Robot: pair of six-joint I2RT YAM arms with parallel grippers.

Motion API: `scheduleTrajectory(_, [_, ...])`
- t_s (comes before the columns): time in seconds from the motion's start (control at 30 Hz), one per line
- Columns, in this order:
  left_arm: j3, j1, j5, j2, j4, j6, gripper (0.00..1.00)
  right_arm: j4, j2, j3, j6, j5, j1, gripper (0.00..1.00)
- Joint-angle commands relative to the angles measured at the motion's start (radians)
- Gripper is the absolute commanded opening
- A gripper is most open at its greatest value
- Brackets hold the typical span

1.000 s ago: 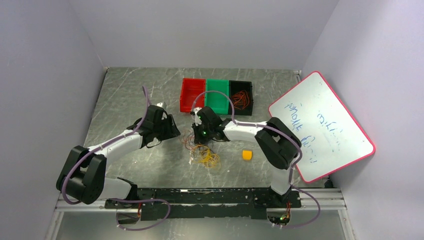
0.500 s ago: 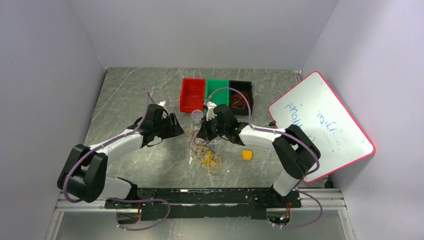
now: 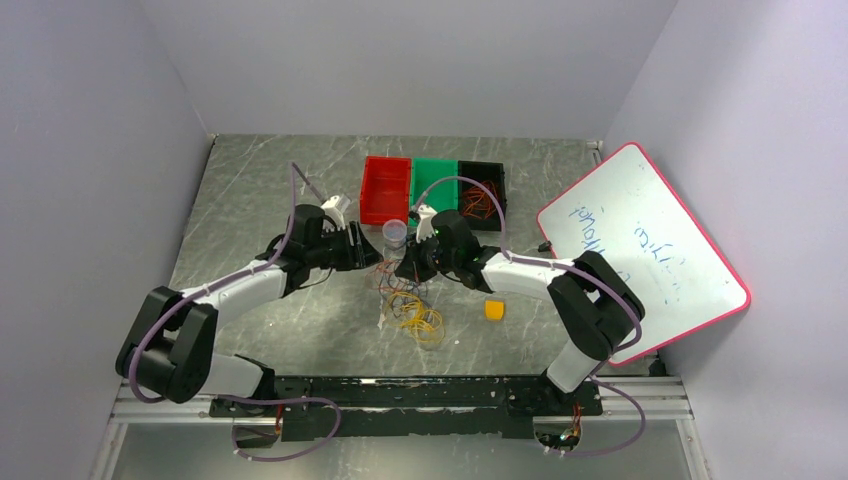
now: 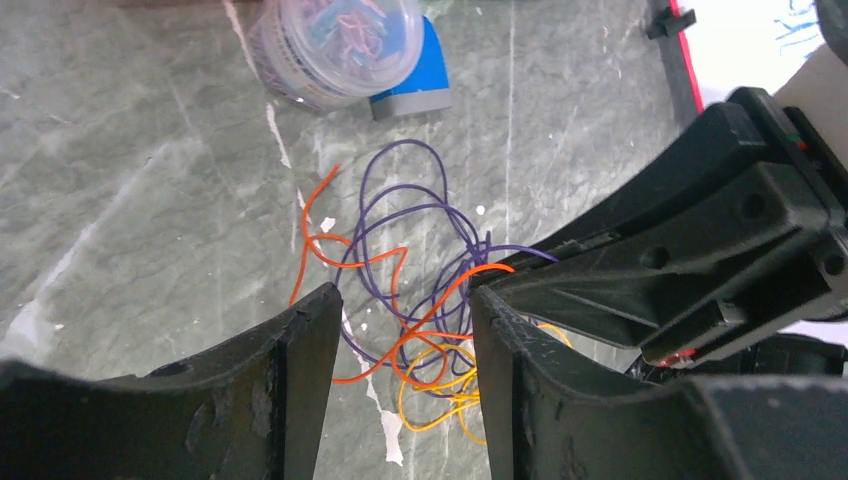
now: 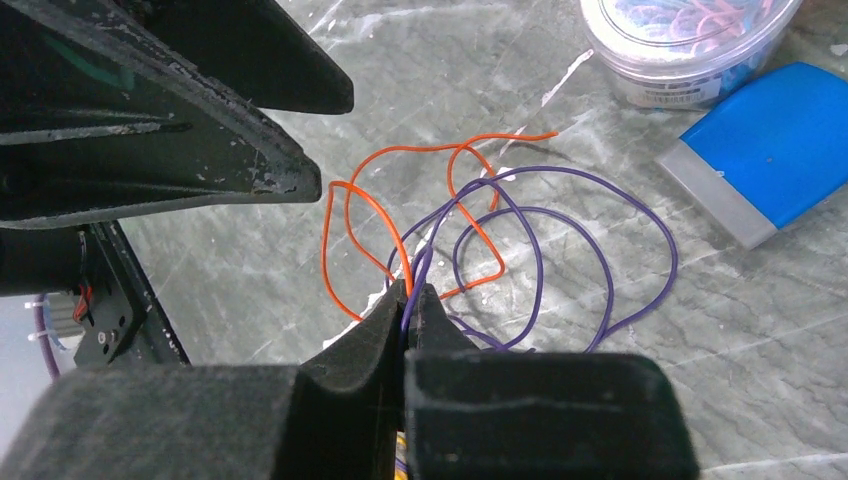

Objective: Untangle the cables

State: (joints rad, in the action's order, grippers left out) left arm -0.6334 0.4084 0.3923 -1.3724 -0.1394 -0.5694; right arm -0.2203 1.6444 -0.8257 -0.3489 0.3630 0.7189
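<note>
Desk (image 3: 260,200): grey marbled top, carrying everything; both hands are working over its middle.

Whiteboard (image 3: 640,250): leaning at the wall, well off behind the right hand's arm.

Three bins in a row, red (image 3: 385,188), green (image 3: 433,180), black (image 3: 482,195), are sitting just beyond both hands; thin wires are lying in the black one.

Left hand (image 4: 400,300): fingers are standing spread, gripping nothing. It is facing the right hand at close range, and the tangle is showing through the gap between its fingers.

Right hand (image 5: 410,298): fingers are pressing together, pinching the purple cable (image 5: 541,262) where it runs in at the tips.

Cables (image 3: 412,310): lying in a loose tangle on the desk, directly under and between the two hands.
- purple cable is looping out ahead of the right hand's fingertips.
- red-orange cable (image 5: 324,255) is crossing the purple loops and bending close past the same fingertips; cannot tell whether it is being pinched too.
- yellow cable (image 4: 432,415) is bunching on the near side of the tangle, under the right hand.

Clear tub (image 4: 335,45) of coloured bands is sitting beyond the tangle, ahead of the left hand, with a blue scraper (image 5: 770,160) touching it.

Yellow block (image 3: 494,309): lying apart, beside the right forearm.
</note>
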Motion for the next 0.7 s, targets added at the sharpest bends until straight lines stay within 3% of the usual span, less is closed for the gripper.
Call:
scheduleTrajectory(0.0, [0.019,-0.006,0.081,0.021,-0.081,0.053,0.56,-0.030,-0.022,-0.003,-0.009,0.021,-0.005,0.00])
scheduleTrajectory(0.37, [0.047,-0.004,0.200,-0.072,-0.187,0.040,0.48,-0.071,-0.040,0.011,-0.041,0.044,-0.007,0.00])
scheduleTrajectory(0.67, [0.029,-0.003,0.149,-0.041,-0.127,0.045,0.10,-0.047,-0.040,0.003,-0.024,0.028,-0.006,0.00])
